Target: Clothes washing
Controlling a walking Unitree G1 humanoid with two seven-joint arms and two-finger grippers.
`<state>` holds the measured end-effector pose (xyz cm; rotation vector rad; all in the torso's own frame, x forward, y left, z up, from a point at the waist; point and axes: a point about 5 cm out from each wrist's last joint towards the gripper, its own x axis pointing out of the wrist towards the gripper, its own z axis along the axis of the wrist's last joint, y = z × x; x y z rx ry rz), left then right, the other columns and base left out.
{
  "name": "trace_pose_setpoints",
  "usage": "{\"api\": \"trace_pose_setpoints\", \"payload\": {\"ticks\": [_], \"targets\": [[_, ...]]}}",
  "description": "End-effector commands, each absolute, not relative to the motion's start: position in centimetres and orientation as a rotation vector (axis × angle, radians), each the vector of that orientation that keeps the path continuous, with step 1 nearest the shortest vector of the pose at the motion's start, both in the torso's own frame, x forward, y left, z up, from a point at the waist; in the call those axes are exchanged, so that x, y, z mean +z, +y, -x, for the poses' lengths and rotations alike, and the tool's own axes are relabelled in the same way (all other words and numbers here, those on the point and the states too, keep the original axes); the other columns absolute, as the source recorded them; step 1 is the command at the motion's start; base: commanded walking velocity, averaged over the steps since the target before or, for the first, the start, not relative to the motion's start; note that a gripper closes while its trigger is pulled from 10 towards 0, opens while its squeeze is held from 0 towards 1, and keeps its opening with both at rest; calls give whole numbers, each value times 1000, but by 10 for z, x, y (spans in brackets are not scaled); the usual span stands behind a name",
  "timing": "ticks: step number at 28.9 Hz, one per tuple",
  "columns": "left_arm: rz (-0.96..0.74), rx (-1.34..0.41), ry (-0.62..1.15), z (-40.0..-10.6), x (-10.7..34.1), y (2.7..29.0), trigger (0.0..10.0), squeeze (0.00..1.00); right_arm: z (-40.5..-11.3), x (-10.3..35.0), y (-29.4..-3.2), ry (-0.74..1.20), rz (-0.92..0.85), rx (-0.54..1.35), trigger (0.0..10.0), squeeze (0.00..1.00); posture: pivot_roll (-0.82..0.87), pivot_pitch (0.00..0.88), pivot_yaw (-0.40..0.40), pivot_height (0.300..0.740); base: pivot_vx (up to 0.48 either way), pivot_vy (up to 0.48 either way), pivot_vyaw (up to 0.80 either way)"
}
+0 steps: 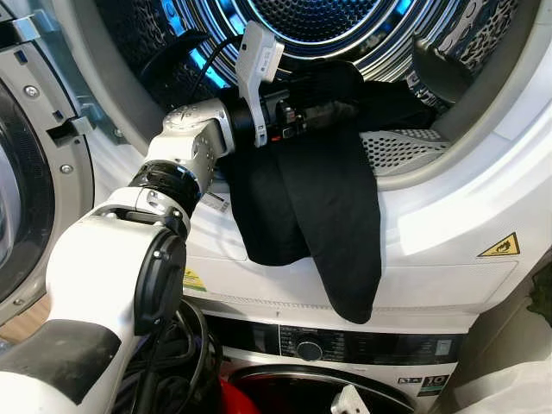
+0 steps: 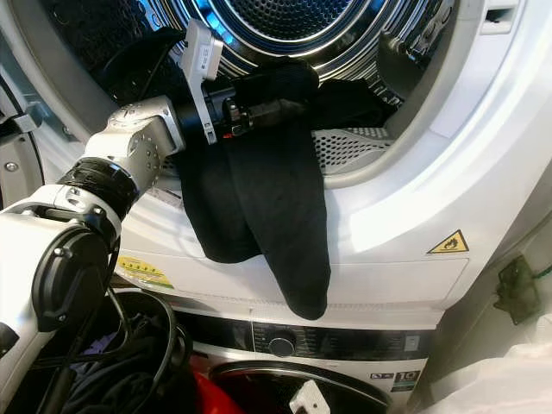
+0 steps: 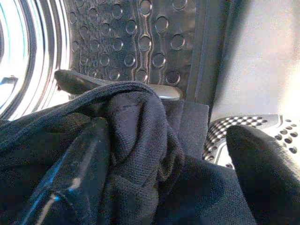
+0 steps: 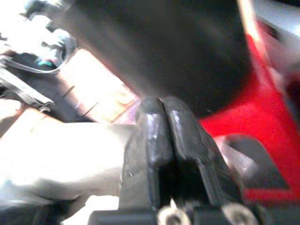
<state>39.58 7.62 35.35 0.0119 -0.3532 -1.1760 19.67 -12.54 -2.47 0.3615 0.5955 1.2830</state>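
A black garment (image 1: pixel 336 216) hangs over the front rim of the upper machine's drum opening (image 1: pixel 448 164), with its top end bunched inside the drum (image 1: pixel 345 26). My left gripper (image 1: pixel 332 105) reaches into the opening among that bunched cloth. In the left wrist view its fingers (image 3: pixel 70 187) stand apart, open, with the cloth (image 3: pixel 140 140) draped over one of them. My right gripper (image 4: pixel 162 105) hangs low with its fingers pressed together on nothing, over something red (image 4: pixel 262 140).
The upper machine's door (image 1: pixel 26 172) stands open at the left. Below is a second machine with a control knob (image 1: pixel 308 350). A red basket (image 1: pixel 246 401) and black cables (image 2: pixel 129 362) lie at its foot. A yellow warning sticker (image 1: pixel 502 246) marks the front panel.
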Motion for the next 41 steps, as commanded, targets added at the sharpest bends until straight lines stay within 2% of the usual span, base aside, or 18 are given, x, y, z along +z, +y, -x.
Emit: {"api": "trace_pose_setpoints", "payload": {"ticks": [1,7,14,19,22,26,29,34,37,41], "targets": [[-44,-1165,-346,-396,351,83,10000,1000,-199,-10,-118,518,-400,1386,10000,0,27,0,106,740,0,0,0],[-37,-1160,-348,-397,349,83,10000,1000,-190,15,-109,425,-391,1548,10000,0,24,0,103,740,0,0,0],[-33,-1162,-344,-397,348,83,10000,1000,-197,56,-99,235,-417,1568,10000,0,19,0,102,740,0,0,0],[-31,-1153,-345,-397,349,84,10000,1000,-214,105,-95,4,-452,1512,10000,0,14,0,106,740,0,0,0],[-28,-1148,-348,-397,350,85,10000,1000,-219,123,-98,-67,-439,1499,10000,0,13,0,105,740,0,0,0],[-29,-1148,-350,-397,350,84,10000,1000,-229,125,-106,-54,-309,1407,10000,0,11,0,105,740,0,0,0],[-27,-1149,-353,-397,351,85,10000,1000,-251,120,-126,-11,-82,1209,10000,0,10,0,104,740,0,0,0],[-23,-1152,-352,-397,351,85,10000,1000,-272,138,-146,-77,-7,1039,10000,0,12,0,102,740,0,0,0],[-20,-1153,-350,-397,350,86,10000,1000,-279,153,-147,-150,-77,1012,10000,0,12,0,102,740,0,0,0],[-18,-1157,-344,-397,348,86,10000,1000,-272,160,-143,-193,-138,1090,10000,0,16,0,102,740,0,0,0]]}}
